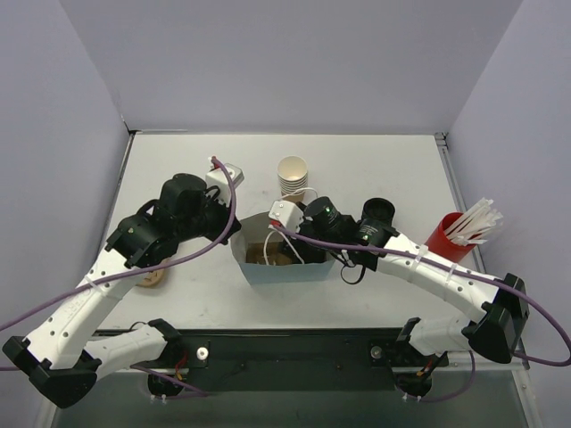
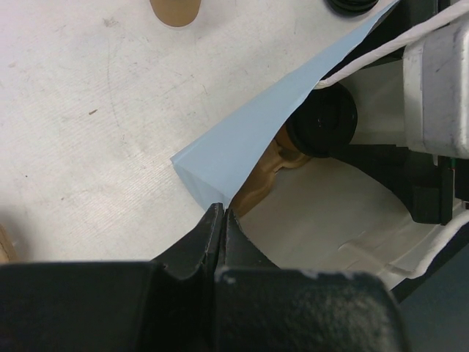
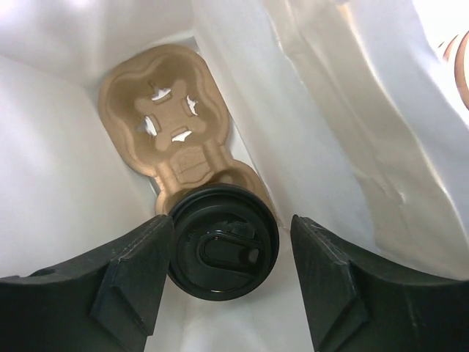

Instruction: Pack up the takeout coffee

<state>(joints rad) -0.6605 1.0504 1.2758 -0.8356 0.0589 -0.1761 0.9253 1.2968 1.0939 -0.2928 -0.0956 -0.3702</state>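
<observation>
Takeout coffee [image 3: 223, 242] — in the bag [image 3: 330, 110]

From above, the right arm's wrist [image 1: 326, 218] covered the 3 o'clock half of the pale blue paper bag [image 1: 287, 270], so the right pincer [image 3: 233, 227] and the black-lidded tan paper takeout cup [image 3: 223, 246] were unseen there. At the right wrist, the lid hid the cup's wall and the near socket of the brown moulded-pulp tray [image 3: 172, 117]. At the left wrist, a tan cup [image 2: 176, 10] was cut off at 12 o'clock; a tan sliver [image 2: 4, 246] at 9 o'clock was unidentifiable.
</observation>
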